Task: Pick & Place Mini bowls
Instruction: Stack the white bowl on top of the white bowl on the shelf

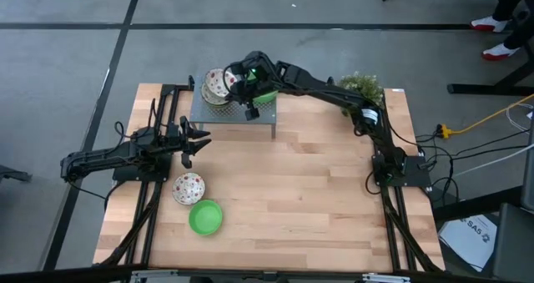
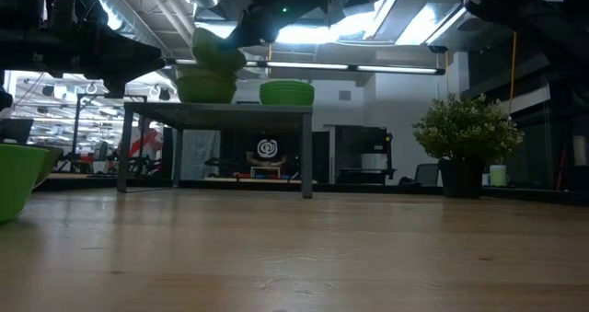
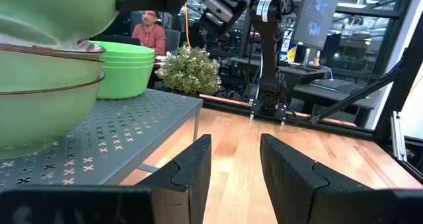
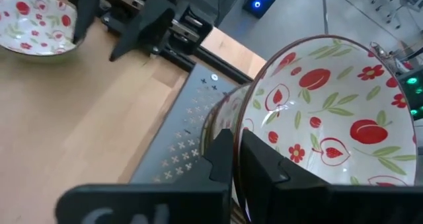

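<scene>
A grey perforated stand sits at the table's far side and carries a stack of patterned bowls and a stack of green bowls. My right gripper hovers over the stand, shut on a white patterned bowl that is tilted just above the patterned stack. In the low view this bowl looks green outside. One patterned bowl and one green bowl rest base-down on the wood near the left edge. My left gripper is open beside the stand's near left corner, touching nothing. My right gripper holds the patterned bowl by its rim, on the side nearest the wrist. One finger is inside the bowl and the other outside the wall. The fingers come from above. The bowl is tilted and lifted off the stack below.
A bushy potted plant stands at the table's far right corner. The wooden table is bare through its middle and right. A person sits in the room beyond the table.
</scene>
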`<state>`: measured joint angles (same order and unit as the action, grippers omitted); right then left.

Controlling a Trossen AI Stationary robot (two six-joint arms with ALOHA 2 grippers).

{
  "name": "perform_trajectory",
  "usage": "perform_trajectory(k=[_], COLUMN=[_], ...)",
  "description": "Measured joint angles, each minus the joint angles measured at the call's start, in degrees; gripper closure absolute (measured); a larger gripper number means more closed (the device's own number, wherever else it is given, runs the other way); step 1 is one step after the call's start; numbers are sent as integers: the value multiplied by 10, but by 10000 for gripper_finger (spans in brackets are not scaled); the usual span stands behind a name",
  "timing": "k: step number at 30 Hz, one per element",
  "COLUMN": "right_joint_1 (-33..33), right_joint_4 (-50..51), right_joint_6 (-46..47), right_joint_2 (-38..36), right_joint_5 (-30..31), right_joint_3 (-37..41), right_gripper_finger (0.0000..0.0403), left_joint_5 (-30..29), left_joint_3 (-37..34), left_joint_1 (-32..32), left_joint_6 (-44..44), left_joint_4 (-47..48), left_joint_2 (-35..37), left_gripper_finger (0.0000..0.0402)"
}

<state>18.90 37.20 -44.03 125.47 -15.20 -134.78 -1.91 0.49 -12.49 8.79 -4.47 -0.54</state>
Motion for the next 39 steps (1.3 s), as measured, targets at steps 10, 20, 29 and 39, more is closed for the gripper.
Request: perform_trajectory(k=[10, 20, 29, 39], right_joint_1=[1, 1, 0, 0], right_joint_4=[-17, -39, -21, -25], right_joint_6=[-16, -16, -12, -10], right_joint_2=[20, 25, 24, -4], right_joint_5=[0, 1, 3, -21], right_joint_3=[1, 1, 1, -2], right_gripper_finger=[361, 333, 328, 328], left_joint_5=[0, 0, 0, 0], left_joint_3=[0, 0, 0, 0], left_joint_1=[0, 0, 0, 0], left_joint_6=[0, 0, 0, 0], left_joint_4=[0, 0, 0, 0], left_joint_2=[0, 0, 0, 0], left_gripper_finger=[276, 276, 276, 276])
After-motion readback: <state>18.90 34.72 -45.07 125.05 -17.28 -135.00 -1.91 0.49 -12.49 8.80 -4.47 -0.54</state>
